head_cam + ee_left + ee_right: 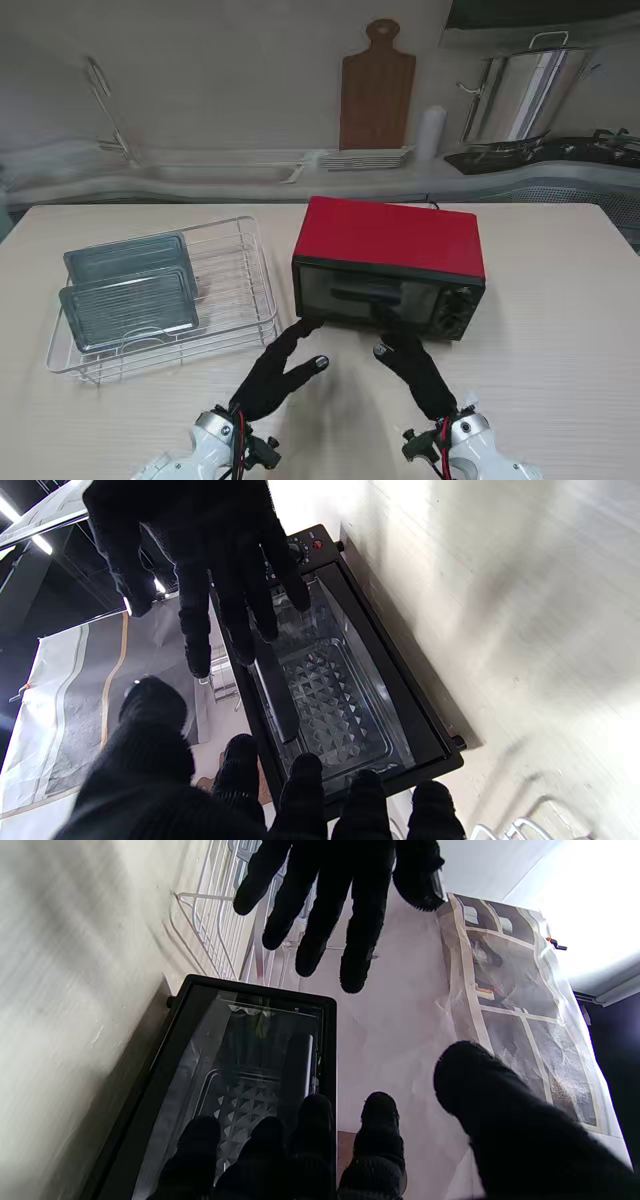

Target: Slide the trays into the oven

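Both hands sit low centre in the stand view, fingers spread and holding nothing. Left hand [281, 373] reaches toward the lower left corner of the oven door; its fingertips look to be at or just short of the door edge, contact not certain. Right hand [415, 372] is just in front of the door's right half, near the control panel. Red toaster oven [390, 266] stands mid-frame on the table [560, 330], door shut. Left of it, a wire dish rack [240, 300] holds two glass trays [130, 296] leaning one behind the other, well apart from either hand.

Left wrist view: left hand's fingers [305, 800] line the bottom edge, the right hand [210, 555] hangs at upper left. Oven door [340, 690] runs diagonally across the centre; through its glass the oven's faceted inner wall [325, 705] shows.

Right wrist view: right hand's fingers [280, 1155] at the bottom, left hand [335, 900] at top centre, both splayed. Door glass [240, 1075] at lower left, faceted pattern behind it; rack wires [215, 925] at upper left.

Progress, as judged: no tray is in the oven yet, two remain in the rack. Door must be opened before any go in.
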{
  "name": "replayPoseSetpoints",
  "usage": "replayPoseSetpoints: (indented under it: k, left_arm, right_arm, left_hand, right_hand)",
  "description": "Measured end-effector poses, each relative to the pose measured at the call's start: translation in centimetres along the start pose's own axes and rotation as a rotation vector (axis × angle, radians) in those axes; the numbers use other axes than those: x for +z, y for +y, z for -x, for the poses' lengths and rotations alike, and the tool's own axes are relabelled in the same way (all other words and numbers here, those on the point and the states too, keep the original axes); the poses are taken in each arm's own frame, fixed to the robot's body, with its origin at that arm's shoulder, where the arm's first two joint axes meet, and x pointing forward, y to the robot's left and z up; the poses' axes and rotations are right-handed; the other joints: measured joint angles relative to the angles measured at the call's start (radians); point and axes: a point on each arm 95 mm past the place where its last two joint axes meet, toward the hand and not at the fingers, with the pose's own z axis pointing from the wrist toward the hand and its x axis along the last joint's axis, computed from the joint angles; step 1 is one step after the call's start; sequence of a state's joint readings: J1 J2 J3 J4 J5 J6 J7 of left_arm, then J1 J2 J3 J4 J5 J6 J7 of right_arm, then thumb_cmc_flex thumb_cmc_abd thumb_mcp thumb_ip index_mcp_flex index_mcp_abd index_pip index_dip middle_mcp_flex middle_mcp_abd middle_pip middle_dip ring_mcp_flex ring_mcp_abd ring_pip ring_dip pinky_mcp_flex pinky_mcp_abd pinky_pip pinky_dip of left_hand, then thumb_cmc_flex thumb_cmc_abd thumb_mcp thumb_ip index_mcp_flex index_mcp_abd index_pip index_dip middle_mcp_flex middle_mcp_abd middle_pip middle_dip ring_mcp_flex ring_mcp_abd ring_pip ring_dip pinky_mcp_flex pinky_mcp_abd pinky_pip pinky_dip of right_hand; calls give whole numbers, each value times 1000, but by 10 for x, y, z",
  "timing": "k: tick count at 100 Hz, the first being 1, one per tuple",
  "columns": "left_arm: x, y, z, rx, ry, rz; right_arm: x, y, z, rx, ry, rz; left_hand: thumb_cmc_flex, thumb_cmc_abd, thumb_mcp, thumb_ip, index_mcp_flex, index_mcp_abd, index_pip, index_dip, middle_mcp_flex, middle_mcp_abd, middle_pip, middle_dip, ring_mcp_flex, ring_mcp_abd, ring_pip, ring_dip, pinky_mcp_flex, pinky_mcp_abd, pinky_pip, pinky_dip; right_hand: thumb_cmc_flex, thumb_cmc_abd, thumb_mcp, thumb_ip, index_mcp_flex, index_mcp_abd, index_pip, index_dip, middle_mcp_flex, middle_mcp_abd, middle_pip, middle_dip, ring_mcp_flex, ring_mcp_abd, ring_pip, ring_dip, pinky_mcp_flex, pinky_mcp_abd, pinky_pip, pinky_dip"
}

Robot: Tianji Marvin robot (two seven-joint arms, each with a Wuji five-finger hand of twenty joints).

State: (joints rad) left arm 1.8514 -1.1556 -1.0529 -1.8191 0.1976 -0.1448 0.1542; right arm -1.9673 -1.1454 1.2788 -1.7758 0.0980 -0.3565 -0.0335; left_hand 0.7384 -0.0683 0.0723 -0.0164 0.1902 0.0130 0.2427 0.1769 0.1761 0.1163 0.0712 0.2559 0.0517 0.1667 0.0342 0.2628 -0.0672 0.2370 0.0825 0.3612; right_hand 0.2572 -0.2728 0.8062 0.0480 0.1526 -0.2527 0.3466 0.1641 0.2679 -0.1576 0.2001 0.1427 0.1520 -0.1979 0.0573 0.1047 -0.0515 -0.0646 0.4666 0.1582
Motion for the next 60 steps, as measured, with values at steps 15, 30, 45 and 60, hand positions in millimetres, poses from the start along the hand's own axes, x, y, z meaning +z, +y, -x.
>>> replayPoseSetpoints:
  k: [15, 30, 45, 60]
  left_arm:
    - [0, 0, 1, -1, 6, -6]
    - [0, 0, 1, 1, 6, -14]
    - [0, -1, 1, 6, 13, -15]
    - [-2, -1, -1, 0, 18, -21]
  right_arm:
    - [-1, 1, 0, 0, -2, 1]
    - [-2, 0, 1, 1, -4, -4]
    - [-3, -1, 1, 2, -3, -8]
    - [-5, -1, -1, 6, -2, -1]
  left_hand:
    - [0, 0, 0, 0, 0, 0, 0, 0, 0, 0, 0, 0, 0, 0, 0, 0, 0, 0, 0, 0]
    - [0, 0, 0, 0, 0, 0, 2, 8, 0, 0, 0, 0, 0, 0, 0, 0, 0, 0, 0, 0]
    - [0, 0, 0, 0, 0, 0, 8, 10, 0, 0, 0, 0, 0, 0, 0, 0, 0, 0, 0, 0]
    - [0, 0, 0, 0, 0, 0, 14, 12, 0, 0, 0, 0, 0, 0, 0, 0, 0, 0, 0, 0]
  right_hand:
    - [0, 0, 0, 0, 0, 0, 0, 0, 0, 0, 0, 0, 0, 0, 0, 0, 0, 0, 0, 0]
    - [0, 0, 0, 0, 0, 0, 0, -1, 0, 0, 0, 0, 0, 0, 0, 0, 0, 0, 0, 0]
    - [0, 0, 0, 0, 0, 0, 0, -1, 0, 0, 0, 0, 0, 0, 0, 0, 0, 0, 0, 0]
    - [0, 0, 0, 0, 0, 0, 0, -1, 0, 1, 0, 0, 0, 0, 0, 0, 1, 0, 0, 0]
